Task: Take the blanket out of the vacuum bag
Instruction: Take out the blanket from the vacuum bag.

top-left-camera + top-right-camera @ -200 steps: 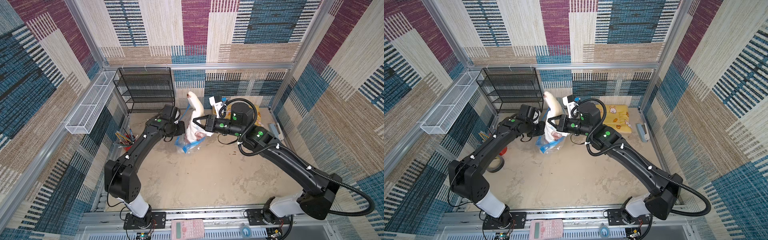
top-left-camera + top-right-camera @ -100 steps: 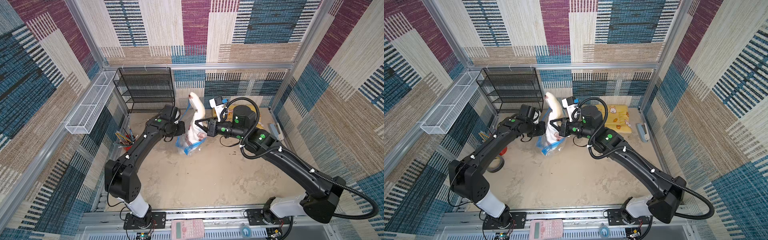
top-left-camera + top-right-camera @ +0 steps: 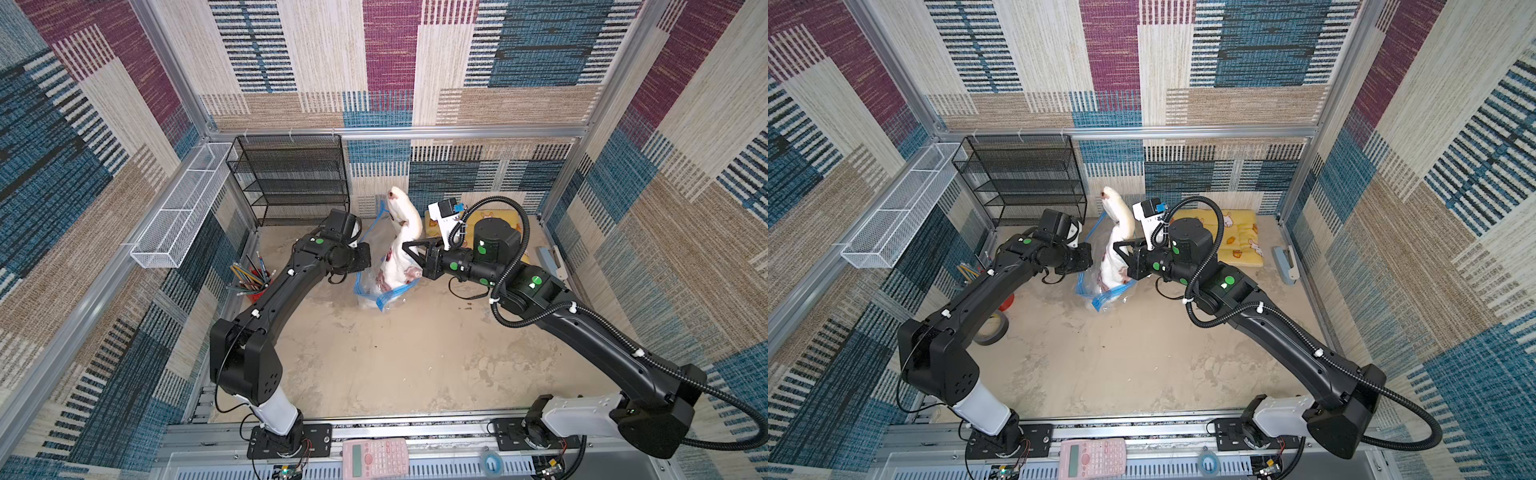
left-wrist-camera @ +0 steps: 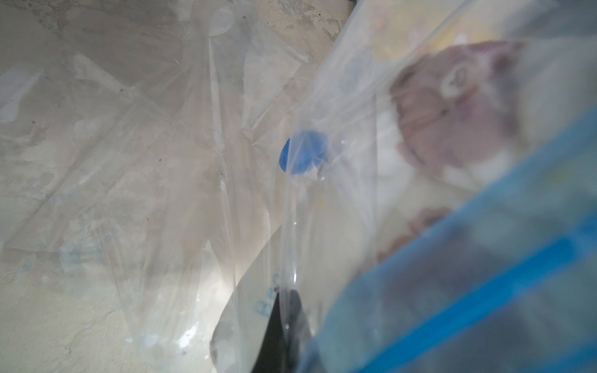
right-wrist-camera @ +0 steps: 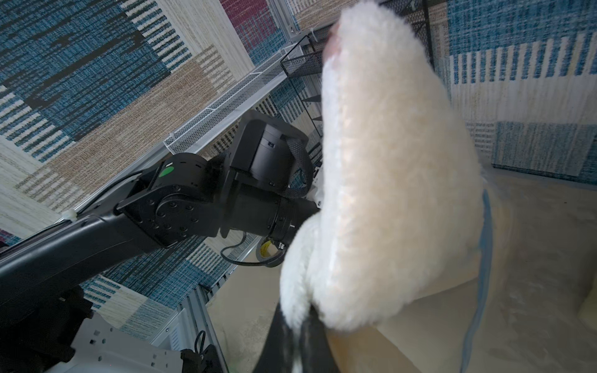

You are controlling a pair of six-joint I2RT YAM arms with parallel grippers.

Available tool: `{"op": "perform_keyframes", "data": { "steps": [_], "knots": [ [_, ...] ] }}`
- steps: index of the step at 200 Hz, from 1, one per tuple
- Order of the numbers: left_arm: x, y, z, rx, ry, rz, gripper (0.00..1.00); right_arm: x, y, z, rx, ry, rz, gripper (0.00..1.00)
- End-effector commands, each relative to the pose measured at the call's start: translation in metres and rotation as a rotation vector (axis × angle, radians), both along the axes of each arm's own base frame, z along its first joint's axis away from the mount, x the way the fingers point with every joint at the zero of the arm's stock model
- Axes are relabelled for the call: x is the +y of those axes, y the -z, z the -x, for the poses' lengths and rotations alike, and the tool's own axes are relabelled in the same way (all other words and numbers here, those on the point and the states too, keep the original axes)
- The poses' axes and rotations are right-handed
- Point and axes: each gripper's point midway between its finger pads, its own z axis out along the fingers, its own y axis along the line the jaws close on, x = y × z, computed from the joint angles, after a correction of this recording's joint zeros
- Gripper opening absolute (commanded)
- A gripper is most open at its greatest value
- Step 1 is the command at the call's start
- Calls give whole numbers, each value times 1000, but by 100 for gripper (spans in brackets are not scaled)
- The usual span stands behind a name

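The blanket (image 3: 402, 232), white fleece with pink-brown prints, stands up out of the vacuum bag (image 3: 384, 293) in both top views; its lower part is still inside the clear crinkly plastic. My right gripper (image 3: 410, 248) is shut on the blanket's side, and in the right wrist view the fleece (image 5: 387, 161) is pinched at the gripper (image 5: 300, 336). From the other side my left gripper (image 4: 286, 323) is shut on the bag's plastic. The blue valve cap (image 4: 303, 151) and blue zip strip (image 4: 484, 290) show in the left wrist view.
A black wire shelf (image 3: 291, 178) and a white wire basket (image 3: 183, 208) stand at the back left. A pencil cup (image 3: 253, 282) and a tape roll (image 3: 992, 328) lie by the left arm. A yellow cushion (image 3: 1233, 237) lies at the back right, and a pink calculator (image 3: 374, 457) at the front.
My right arm has drawn slightly to the right with the blanket still pinched. The left arm and the bag have stayed where they were.
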Motion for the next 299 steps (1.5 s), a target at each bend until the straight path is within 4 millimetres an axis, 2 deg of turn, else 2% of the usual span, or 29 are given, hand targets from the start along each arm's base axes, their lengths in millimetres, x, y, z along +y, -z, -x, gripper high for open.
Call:
{"op": "perform_keyframes", "data": {
  "steps": [1,68,133,299],
  "knots": [
    [1,-1,0,-3,-5,-1,0,-9,-2,-5,-51,50,29,0],
    [1,-1,0,-3,-6,-2,0,-22,6,-6,-67,100,88,0],
    [1,-1,0,-3,-5,-2,0,-44,15,-12,-77,201,167,0],
    [1,-1,-1,-4,-6,-1,0,-90,14,-17,-121,405,247,0]
  ]
}}
